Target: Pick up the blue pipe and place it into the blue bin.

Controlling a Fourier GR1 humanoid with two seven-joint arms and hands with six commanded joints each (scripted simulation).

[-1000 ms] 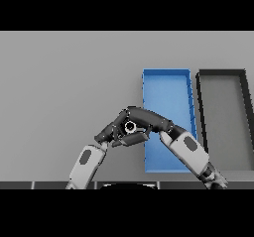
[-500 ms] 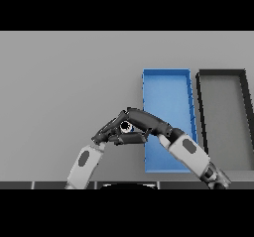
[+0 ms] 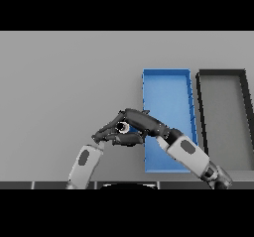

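I am seeing my right hand (image 3: 141, 123) curling around the blue pipe (image 3: 122, 127) just left of the blue bin (image 3: 166, 82), above the tabletop (image 3: 64, 82). Only the pipe's pale round end and part of its blue body are showing, so I cannot tell its long axis. My left hand (image 3: 106, 132) is lying alongside; I cannot tell its grip. A dark bin (image 3: 223, 75) is sitting to the right.

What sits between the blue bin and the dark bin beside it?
Nothing: in the head view only a narrow strip of bare grey table separates the blue bin from the dark bin.
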